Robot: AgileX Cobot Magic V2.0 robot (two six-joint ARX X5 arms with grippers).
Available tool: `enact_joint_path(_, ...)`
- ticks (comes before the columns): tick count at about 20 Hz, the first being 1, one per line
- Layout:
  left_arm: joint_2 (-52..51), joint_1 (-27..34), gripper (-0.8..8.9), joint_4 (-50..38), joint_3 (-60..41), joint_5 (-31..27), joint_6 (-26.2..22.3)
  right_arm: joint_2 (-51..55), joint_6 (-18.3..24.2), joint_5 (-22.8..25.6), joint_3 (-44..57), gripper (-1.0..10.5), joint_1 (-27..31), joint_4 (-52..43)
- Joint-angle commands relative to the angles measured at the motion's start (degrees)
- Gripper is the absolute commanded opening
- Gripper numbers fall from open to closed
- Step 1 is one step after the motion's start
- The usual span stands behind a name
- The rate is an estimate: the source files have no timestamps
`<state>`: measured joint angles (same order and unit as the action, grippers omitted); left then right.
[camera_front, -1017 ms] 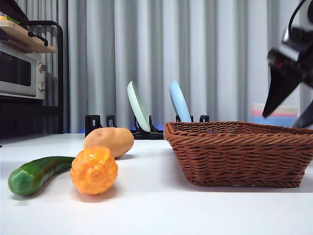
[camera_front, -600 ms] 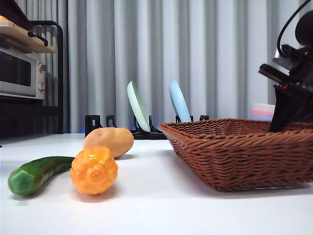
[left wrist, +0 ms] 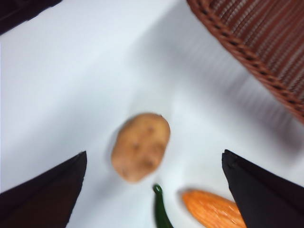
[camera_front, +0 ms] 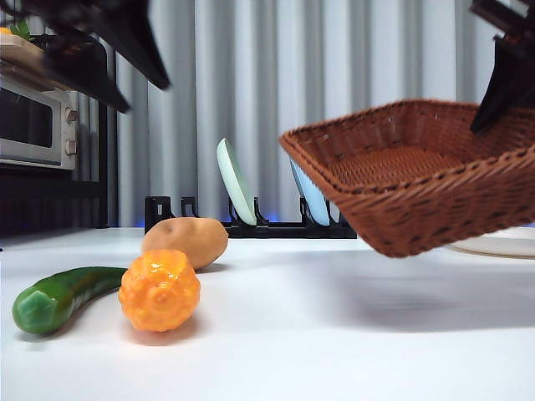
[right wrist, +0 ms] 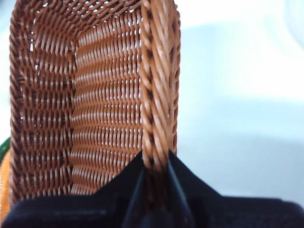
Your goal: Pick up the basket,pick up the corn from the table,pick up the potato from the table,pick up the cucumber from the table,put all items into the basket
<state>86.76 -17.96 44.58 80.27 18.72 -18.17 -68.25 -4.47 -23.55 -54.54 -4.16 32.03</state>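
Note:
The brown wicker basket [camera_front: 418,184] hangs tilted above the table [camera_front: 334,351] on the right, and my right gripper [camera_front: 493,104] is shut on its far rim. The right wrist view shows those jaws clamped on the braided rim [right wrist: 154,118]. On the left of the table lie the tan potato [camera_front: 185,241], the bumpy orange corn [camera_front: 160,290] and the green cucumber [camera_front: 58,296]. High above them my left gripper [camera_front: 144,96] stands open and holds nothing. Its wrist view looks down on the potato [left wrist: 141,146], the corn [left wrist: 213,209] and the cucumber's tip [left wrist: 160,211].
A black rack at the back holds a green plate [camera_front: 236,180] and a blue plate [camera_front: 309,196]. A microwave [camera_front: 33,125] sits on a shelf at far left. A white plate [camera_front: 501,244] lies beneath the raised basket. Grey curtains close the back.
The basket has left the table, risen and tilted, carried up by the right gripper. The left arm has come into view at the upper left, above the vegetables.

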Motion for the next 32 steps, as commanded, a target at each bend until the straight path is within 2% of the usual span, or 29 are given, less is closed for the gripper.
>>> enact_joint_path(1,5.9,-2.8,4.77,0.5,3.0,-3.1,-3.3,1.4,-0.2,-0.5,-0.4,-0.2,0.0,-0.6)
enact_joint_path(5,12.9,-6.4,4.68,1.2,4.1,-5.7,-10.5,2.3,-0.2,-0.5,-0.4,-0.2,0.0,-0.3)
enact_joint_path(8,17.1,-7.2,4.67,0.2,4.1,-7.4,-14.0,2.3,-0.2,-0.5,-0.4,-0.2,0.0,-0.2)
enact_joint_path(18,25.3,-6.3,4.20,-2.6,4.1,-7.8,-16.2,2.3,0.0,-0.5,-0.4,-0.2,0.0,0.2)
enact_joint_path(20,25.4,-6.3,2.85,-2.8,4.1,-7.8,-16.2,2.3,0.0,-0.5,-0.4,-0.2,0.0,0.2)
enact_joint_path(22,25.4,-6.3,0.19,-2.9,4.1,-8.2,-16.2,2.3,0.0,-0.5,-0.4,-0.2,0.0,0.2)
enact_joint_path(24,25.1,-6.3,-0.08,-2.0,4.7,-8.4,-15.0,2.3,-0.2,-0.5,-0.4,-0.2,0.0,0.2)
enact_joint_path(28,22.0,-6.0,-0.08,1.8,12.3,-6.1,-3.0,1.9,-2.6,-0.5,-0.4,-0.2,-0.3,-2.0)
enact_joint_path(32,14.1,-7.5,-0.08,2.6,18.4,-3.5,3.7,-0.1,-5.7,-0.5,-0.4,-0.2,-1.7,-4.4)
